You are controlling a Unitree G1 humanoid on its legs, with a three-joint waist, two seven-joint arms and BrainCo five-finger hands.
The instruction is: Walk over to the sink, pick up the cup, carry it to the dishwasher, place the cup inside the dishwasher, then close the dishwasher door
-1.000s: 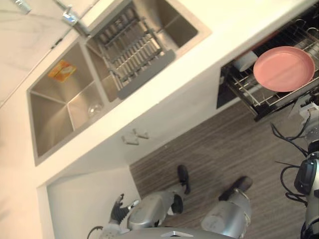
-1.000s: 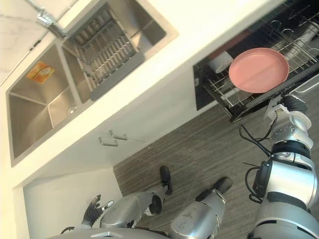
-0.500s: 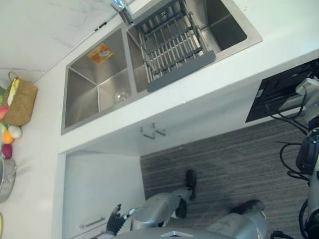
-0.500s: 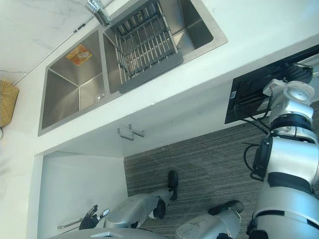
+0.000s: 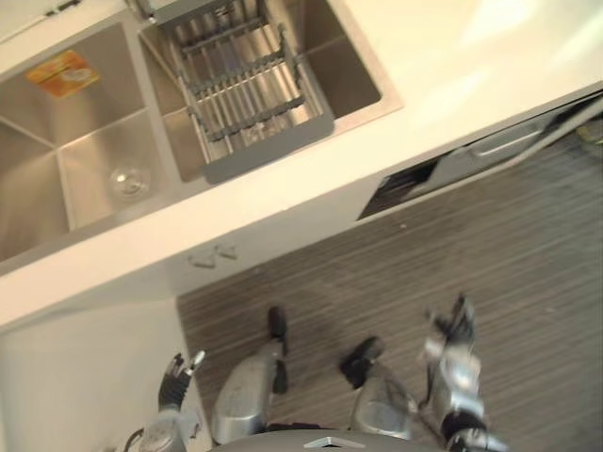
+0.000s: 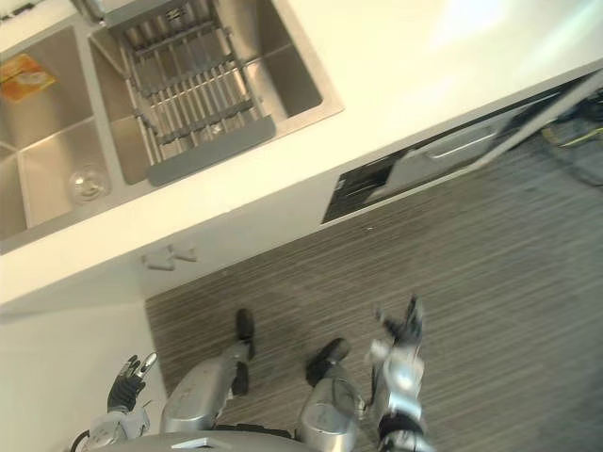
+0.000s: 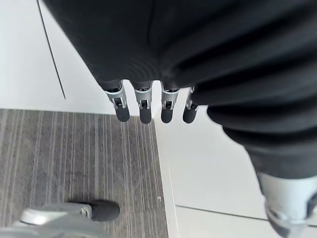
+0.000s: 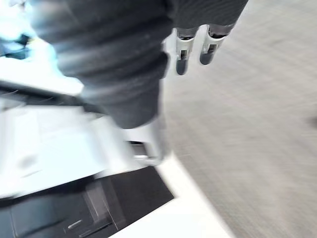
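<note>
round drain [image 5: 129, 179] sits in the steel sink [image 5: 89, 141], left basin.

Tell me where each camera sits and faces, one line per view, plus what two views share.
Left eye view: on the head, looking down at the sink, the dishwasher and the floor; left robot hand and right robot hand hang low.
Right eye view: same head, slightly aside, same scene.
Left wrist view: on the left wrist, along its straight fingers toward a white cabinet and floor.
Right wrist view: on the right wrist, past its fingers toward floor.
Shared: both eye views show the sink.
</note>
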